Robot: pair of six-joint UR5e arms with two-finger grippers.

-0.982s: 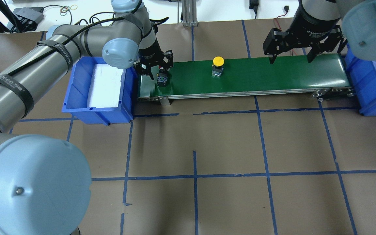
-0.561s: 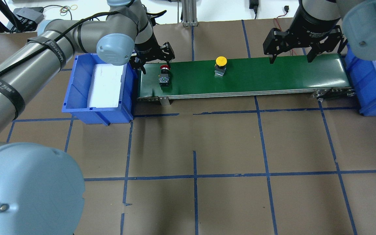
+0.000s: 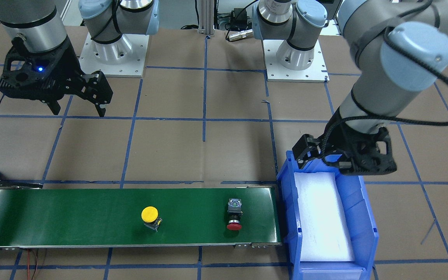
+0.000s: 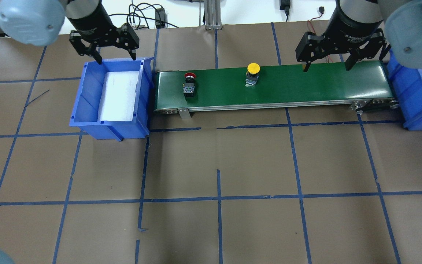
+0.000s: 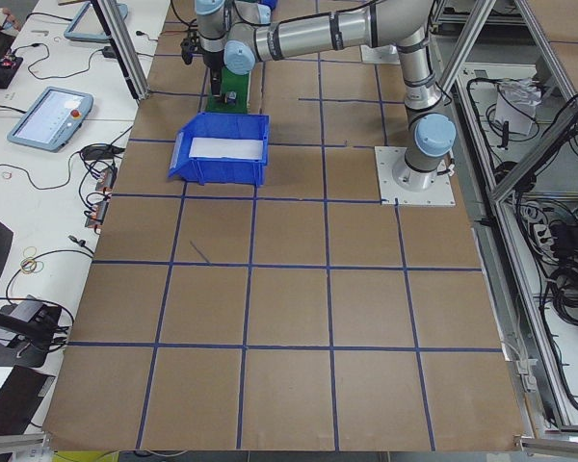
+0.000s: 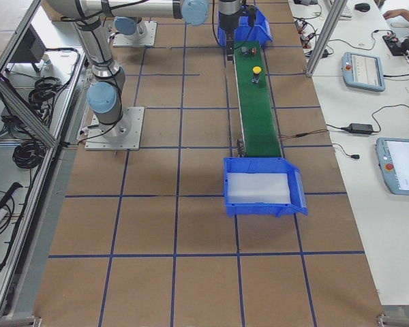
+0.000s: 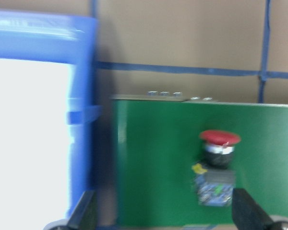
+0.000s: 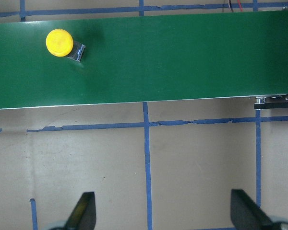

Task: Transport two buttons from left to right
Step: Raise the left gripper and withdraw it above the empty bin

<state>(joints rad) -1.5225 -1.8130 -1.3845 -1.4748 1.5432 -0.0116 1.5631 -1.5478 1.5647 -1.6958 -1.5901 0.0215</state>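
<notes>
Two buttons sit on the green conveyor belt (image 4: 306, 84). The red-capped one (image 4: 189, 86) lies on its side near the belt's left end, also in the left wrist view (image 7: 218, 167). The yellow-capped one (image 4: 253, 73) stands further right and shows in the right wrist view (image 8: 62, 44). My left gripper (image 4: 117, 59) is open and holds nothing, hovering over the far rim of the left blue bin (image 4: 86, 95), left of the red button. My right gripper (image 4: 325, 68) hangs open over the table in front of the belt's right part, well right of the yellow button.
The left bin holds only a white foam pad (image 4: 119, 95). A second blue bin (image 4: 412, 95) stands at the belt's right end. Brown paper with blue tape lines covers the table (image 4: 218, 183). Cables and tablets lie beyond the far edge.
My left gripper let go of the red button, rose and swung back left over the bin. Both buttons have shifted slightly to the right on the belt. The right gripper has not moved.
</notes>
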